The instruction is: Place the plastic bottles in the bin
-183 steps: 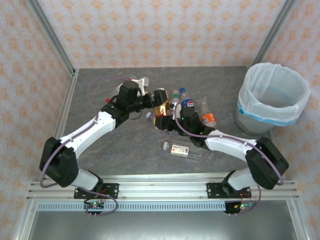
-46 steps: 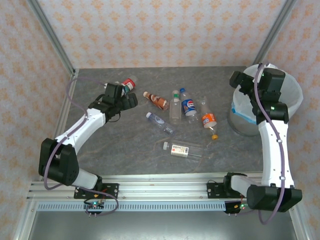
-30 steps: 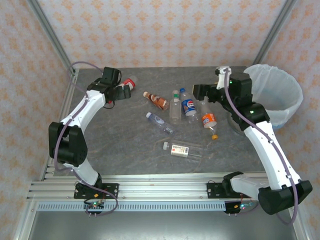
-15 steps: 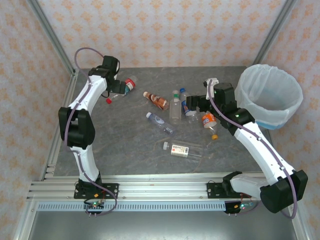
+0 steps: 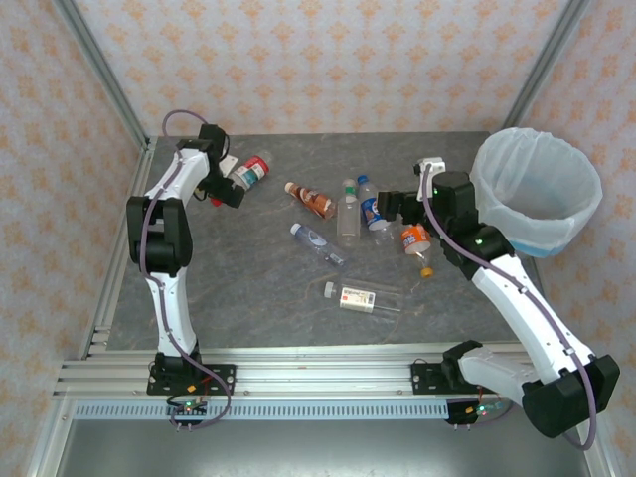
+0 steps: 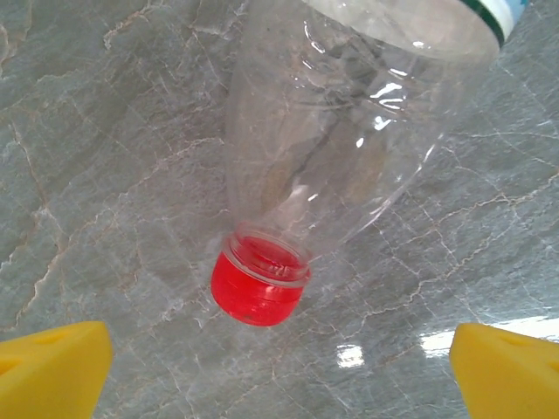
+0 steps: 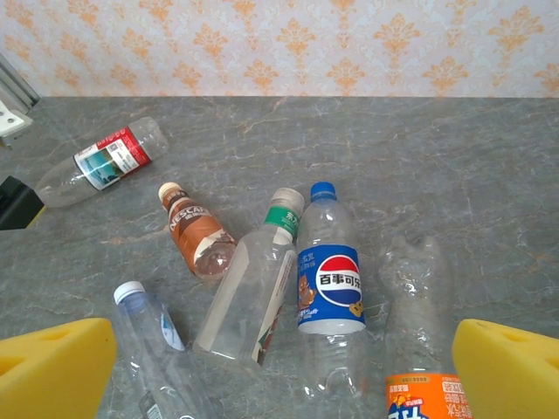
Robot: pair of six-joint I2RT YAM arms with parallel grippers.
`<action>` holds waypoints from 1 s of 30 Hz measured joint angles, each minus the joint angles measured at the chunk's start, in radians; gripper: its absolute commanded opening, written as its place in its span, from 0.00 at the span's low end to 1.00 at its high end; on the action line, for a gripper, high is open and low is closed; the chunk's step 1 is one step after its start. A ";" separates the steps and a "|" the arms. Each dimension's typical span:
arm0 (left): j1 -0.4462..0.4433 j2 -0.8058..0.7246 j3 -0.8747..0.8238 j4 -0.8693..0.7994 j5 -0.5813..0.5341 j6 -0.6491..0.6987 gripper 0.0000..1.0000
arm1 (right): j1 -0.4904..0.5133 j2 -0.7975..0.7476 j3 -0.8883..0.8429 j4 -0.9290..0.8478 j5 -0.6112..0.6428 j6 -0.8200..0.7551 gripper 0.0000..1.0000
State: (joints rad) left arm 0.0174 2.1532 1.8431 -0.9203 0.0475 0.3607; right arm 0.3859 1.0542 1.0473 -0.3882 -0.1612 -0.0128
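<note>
From high above and behind the two arm bases, looking steeply down over the whole grey marbled table (image 5: 248,298), far enough back to take in the bin (image 5: 537,189) at right and the patterned walls (image 5: 328,60). From the left wrist, pointing nearly straight down, very close over the red-capped bottle (image 6: 349,113), yellow fingertips (image 6: 52,371) in the bottom corners. From the right wrist, low and slanting forward towards the far wall, at middling range from the Pepsi bottle (image 7: 330,262). Shared by all three: the red-capped bottle, far left from the right wrist. Shared by overhead and right wrist: the mid-table bottles.
</note>
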 measured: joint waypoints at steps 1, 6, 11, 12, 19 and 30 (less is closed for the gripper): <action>0.005 0.003 0.000 0.003 0.006 0.010 1.00 | 0.000 -0.003 -0.002 0.000 0.003 0.000 0.99; 0.018 0.060 0.041 0.005 0.065 0.063 1.00 | 0.000 -0.008 -0.010 0.000 0.013 0.000 0.99; 0.029 0.097 0.041 0.008 0.122 0.095 0.99 | 0.000 -0.010 -0.013 0.000 0.025 0.001 0.99; 0.031 0.102 0.041 0.011 0.130 0.099 0.99 | 0.000 -0.010 -0.013 0.000 0.027 0.001 0.99; 0.040 0.143 0.082 0.020 0.161 0.118 0.88 | 0.000 -0.010 -0.013 0.000 0.035 0.001 0.99; 0.040 0.192 0.111 0.027 0.193 0.098 0.55 | 0.000 -0.010 -0.013 0.000 0.036 0.004 0.99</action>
State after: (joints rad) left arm 0.0570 2.3455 1.9541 -0.8928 0.2401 0.4587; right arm 0.3859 1.0439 1.0344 -0.3885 -0.1253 -0.0086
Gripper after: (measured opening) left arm 0.622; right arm 0.992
